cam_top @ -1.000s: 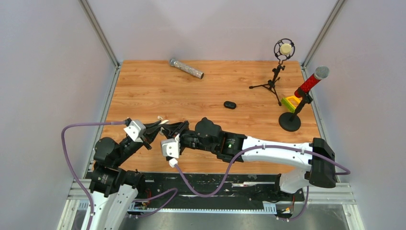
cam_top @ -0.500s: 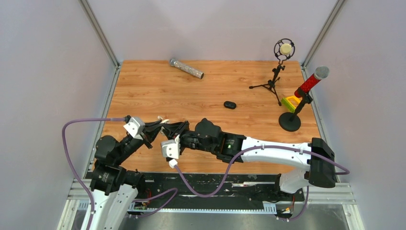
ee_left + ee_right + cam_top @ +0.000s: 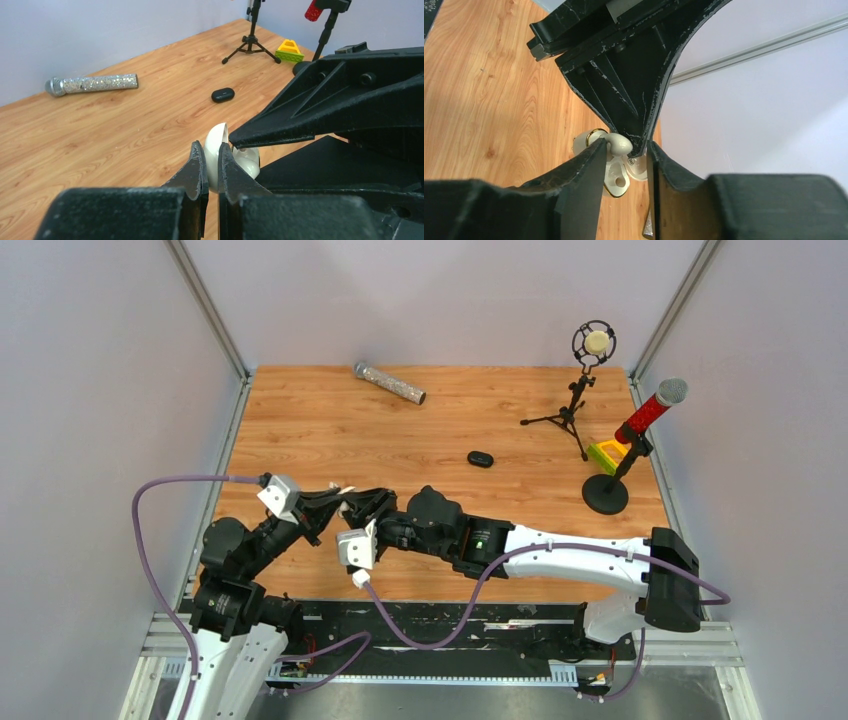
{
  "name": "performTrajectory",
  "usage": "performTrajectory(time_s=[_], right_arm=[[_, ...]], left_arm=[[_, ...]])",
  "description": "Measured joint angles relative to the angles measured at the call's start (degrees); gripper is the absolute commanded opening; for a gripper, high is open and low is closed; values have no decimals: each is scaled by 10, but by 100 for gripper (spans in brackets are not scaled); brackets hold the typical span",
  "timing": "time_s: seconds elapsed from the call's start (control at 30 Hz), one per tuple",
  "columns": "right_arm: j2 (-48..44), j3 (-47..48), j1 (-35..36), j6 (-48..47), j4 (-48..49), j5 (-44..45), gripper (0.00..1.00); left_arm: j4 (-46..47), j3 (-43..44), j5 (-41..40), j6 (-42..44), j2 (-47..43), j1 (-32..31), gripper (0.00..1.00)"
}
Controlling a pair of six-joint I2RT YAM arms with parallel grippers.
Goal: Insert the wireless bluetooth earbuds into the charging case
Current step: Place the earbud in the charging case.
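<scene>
My left gripper (image 3: 212, 167) is shut on the lid of the open white charging case (image 3: 216, 150) and holds it above the table at the near left. In the right wrist view the case (image 3: 616, 182) shows a gold rim and an empty socket. The whitish earbud (image 3: 620, 145) sits over the case, against one finger of my right gripper (image 3: 626, 150). The other finger stands apart from it, with the left gripper's tip in the gap. The black roundish earbud (image 3: 480, 458) case lies alone mid-table and also shows in the left wrist view (image 3: 222, 94). In the top view both grippers (image 3: 335, 500) (image 3: 362, 503) meet tip to tip.
A glittery silver microphone (image 3: 390, 383) lies at the far edge. A small tripod microphone (image 3: 578, 390) and a red microphone on a round base (image 3: 625, 455) stand at the right, beside a yellow-green block (image 3: 603, 453). Walls close in on three sides.
My left wrist has shifted slightly away from me and its cable has risen. The right arm, the case and the black earbud case stay where they were.
</scene>
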Motion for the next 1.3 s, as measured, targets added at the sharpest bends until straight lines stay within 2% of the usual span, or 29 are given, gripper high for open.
performTrajectory(time_s=[0.13,1.07,1.3], right_arm=[[0,2,0,5,-4,-3,48],[-4,25,-7,38,-55,-19,64],[-9,35,-7,45,-83,-25,73]], left_arm=[[-4,0,3,3,0,0,0],[-27,0,13,14,0,-2,0],[-31,0,9,15,0,-3,0]])
